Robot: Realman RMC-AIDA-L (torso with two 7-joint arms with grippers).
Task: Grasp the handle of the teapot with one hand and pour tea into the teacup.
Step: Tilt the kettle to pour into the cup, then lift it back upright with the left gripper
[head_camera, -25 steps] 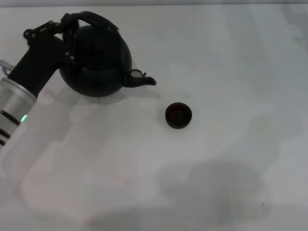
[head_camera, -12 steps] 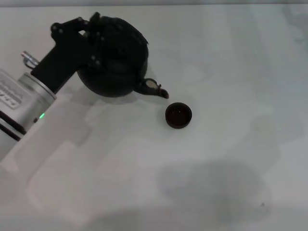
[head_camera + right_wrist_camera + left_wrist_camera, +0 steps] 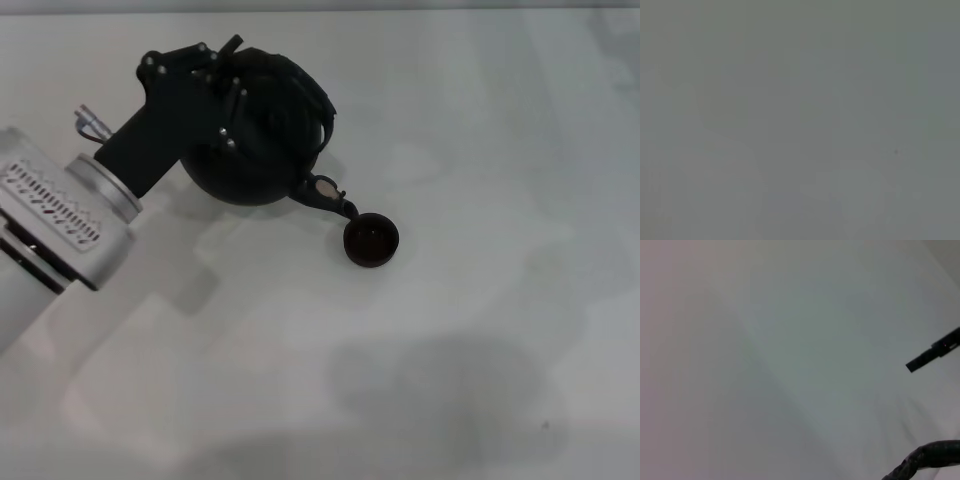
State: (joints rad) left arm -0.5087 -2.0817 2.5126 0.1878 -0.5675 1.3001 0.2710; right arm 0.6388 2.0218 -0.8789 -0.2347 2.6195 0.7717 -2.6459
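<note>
The black teapot [image 3: 262, 135] hangs tilted in the head view, its spout [image 3: 325, 193] pointing down at the rim of the small dark teacup [image 3: 371, 239] on the white table. My left gripper [image 3: 222, 85] is shut on the handle [image 3: 300, 85] at the pot's top, left of the cup. A piece of the wrapped handle also shows in the left wrist view [image 3: 925, 460]. The lid is hidden. The right gripper is out of view.
The white table [image 3: 480, 150] spreads all round the cup. A dim shadow lies on it near the front [image 3: 440, 390]. The right wrist view shows only a plain grey surface.
My left arm has carried the teapot right and toward the cup and tipped it, so the spout has dropped from beside the pot to just over the cup's rim. The cup has not moved.
</note>
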